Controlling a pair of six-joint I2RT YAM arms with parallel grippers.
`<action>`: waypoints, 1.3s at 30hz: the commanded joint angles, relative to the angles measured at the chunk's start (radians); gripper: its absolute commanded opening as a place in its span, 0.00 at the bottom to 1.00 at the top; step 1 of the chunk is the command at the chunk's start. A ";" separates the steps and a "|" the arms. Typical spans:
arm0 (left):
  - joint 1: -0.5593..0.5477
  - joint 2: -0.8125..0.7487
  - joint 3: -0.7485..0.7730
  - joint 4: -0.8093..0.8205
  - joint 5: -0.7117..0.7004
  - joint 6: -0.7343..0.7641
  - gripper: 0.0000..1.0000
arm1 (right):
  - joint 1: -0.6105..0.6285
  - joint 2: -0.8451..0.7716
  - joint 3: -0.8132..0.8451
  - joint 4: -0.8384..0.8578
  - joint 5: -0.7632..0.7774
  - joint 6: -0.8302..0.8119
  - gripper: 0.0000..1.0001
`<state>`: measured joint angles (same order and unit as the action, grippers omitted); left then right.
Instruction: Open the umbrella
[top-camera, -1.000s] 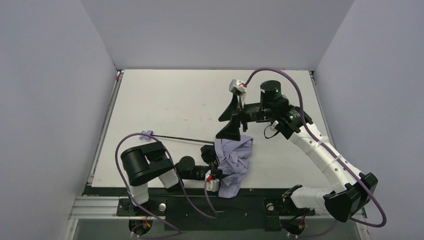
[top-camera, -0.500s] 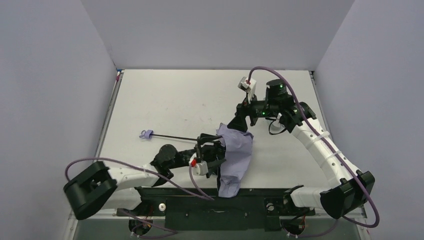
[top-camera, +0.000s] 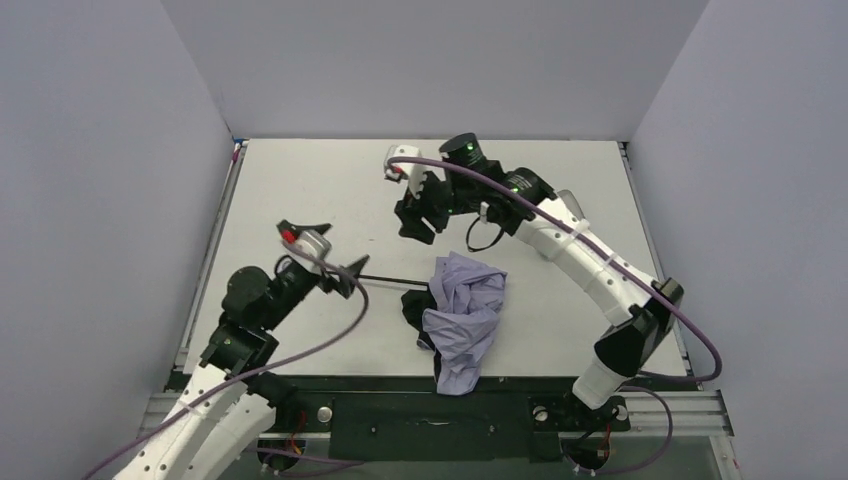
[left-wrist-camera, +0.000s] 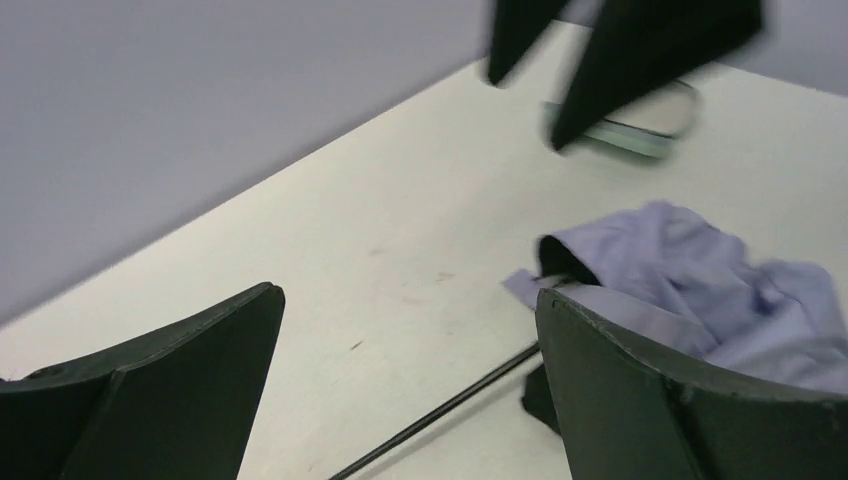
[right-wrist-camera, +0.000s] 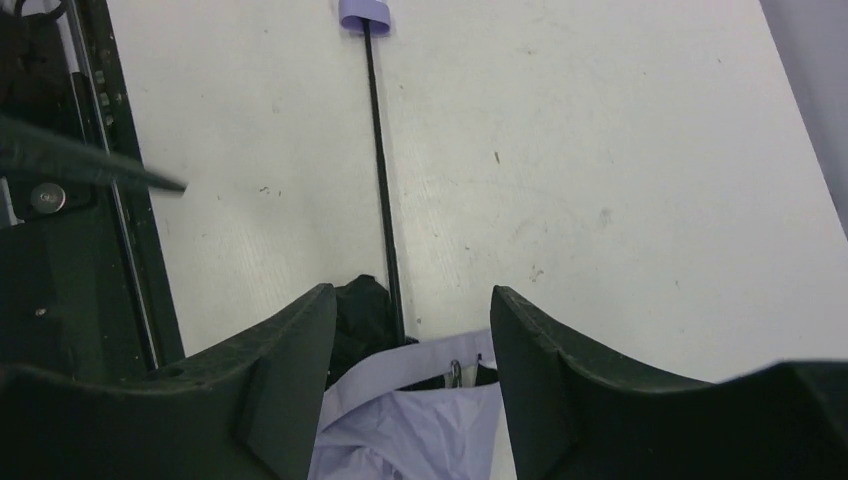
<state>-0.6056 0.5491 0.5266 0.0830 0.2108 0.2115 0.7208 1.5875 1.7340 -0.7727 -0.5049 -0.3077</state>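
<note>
Left hand (top-camera: 330, 248) and right hand (top-camera: 415, 222) have withdrawn from umbrella (top-camera: 465, 300).

White table (top-camera: 300, 180), collapsed lavender umbrella (top-camera: 465, 305) lying flat

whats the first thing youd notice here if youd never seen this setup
The crumpled lavender umbrella lies in a heap near the front middle of the table, with its thin black shaft stretching out to the left. Both claws are open and empty. The left claw is near the shaft's left end, and the right claw hangs beyond the fabric.
</note>
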 joint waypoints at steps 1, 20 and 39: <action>0.352 0.019 0.166 -0.252 -0.090 -0.376 0.97 | 0.089 0.143 0.098 -0.105 0.067 -0.085 0.53; 0.913 0.191 0.313 -0.463 0.070 -0.600 0.97 | 0.214 0.575 0.185 -0.142 0.215 -0.224 0.52; 0.914 0.237 0.405 -0.471 0.001 -0.610 0.97 | 0.229 0.612 0.165 0.032 0.345 -0.156 0.00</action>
<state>0.3027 0.7567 0.8490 -0.4263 0.2310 -0.3851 0.9565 2.2860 1.8851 -0.8555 -0.1623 -0.5041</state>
